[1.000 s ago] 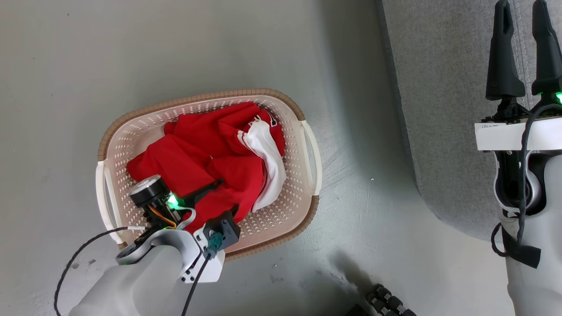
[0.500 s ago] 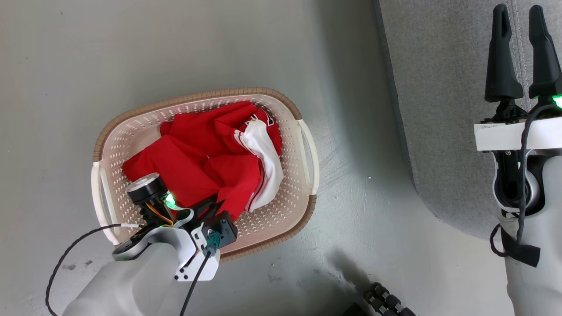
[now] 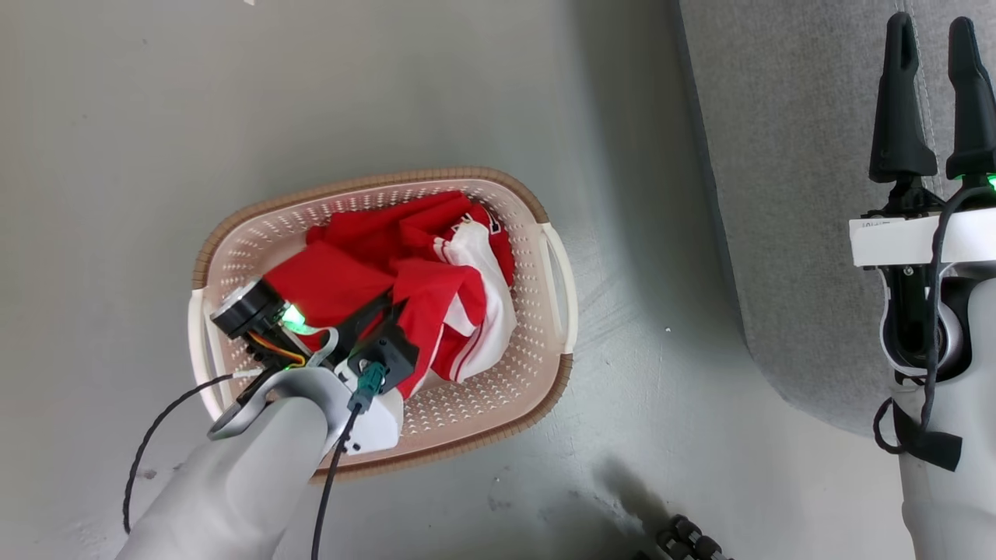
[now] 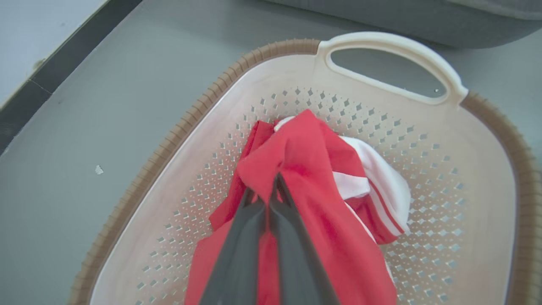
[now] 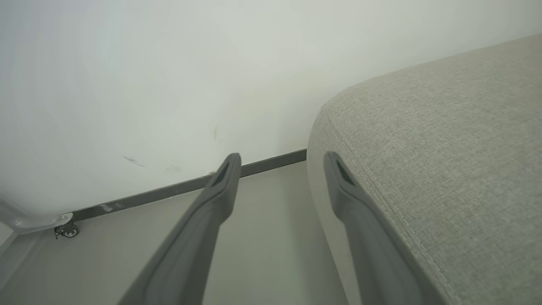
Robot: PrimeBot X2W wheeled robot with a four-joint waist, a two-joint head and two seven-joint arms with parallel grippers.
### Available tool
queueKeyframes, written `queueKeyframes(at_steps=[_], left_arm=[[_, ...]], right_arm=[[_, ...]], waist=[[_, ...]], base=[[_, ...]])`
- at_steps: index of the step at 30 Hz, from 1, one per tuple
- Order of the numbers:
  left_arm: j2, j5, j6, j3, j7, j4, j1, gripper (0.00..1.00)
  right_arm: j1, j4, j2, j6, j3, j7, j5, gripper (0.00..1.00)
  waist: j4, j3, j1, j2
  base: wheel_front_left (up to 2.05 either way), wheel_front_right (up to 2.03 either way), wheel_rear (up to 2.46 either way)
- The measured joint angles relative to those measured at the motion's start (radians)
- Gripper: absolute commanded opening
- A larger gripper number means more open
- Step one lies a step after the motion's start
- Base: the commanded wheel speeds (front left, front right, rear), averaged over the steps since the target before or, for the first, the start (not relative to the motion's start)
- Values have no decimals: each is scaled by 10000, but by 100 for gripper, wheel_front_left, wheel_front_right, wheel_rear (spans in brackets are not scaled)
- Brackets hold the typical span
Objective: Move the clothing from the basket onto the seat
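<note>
The grey floor takes up most of the head view. The seat runs down the right side, bare, with a strip of floor between it and the basket at centre-left. All the clothing lies bunched in the basket, red with a white striped panel toward its right. The left gripper reaches in from the lower left and is clamped together on a fold of red cloth that peaks over its tips. The right gripper hangs at the upper right over the seat, jaws apart and empty.

This looks like the pick, with the grasp made. The next move calls for a lift high enough that trailing cloth clears the basket's right handle, then a carry rightward. Hanging cloth may drag the basket. The right gripper stands near the likely drop spot. A dark ridged object at the bottom edge lies below that path.
</note>
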Motion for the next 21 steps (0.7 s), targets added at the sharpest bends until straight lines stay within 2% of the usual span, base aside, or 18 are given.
queueKeyframes(at_steps=[6,21], left_arm=[[-63,-596,290,485,-13,-748,33,0],[-10,-1657,1112,1592,-42,-3705,725,0]], right_arm=[[6,69,0,0,82,0,-215,100],[59,359,-19,0,286,0,-951,100]], waist=[[231,-285,0,0],[898,-1263,0,0]], base=[[0,0,0],[0,0,0]])
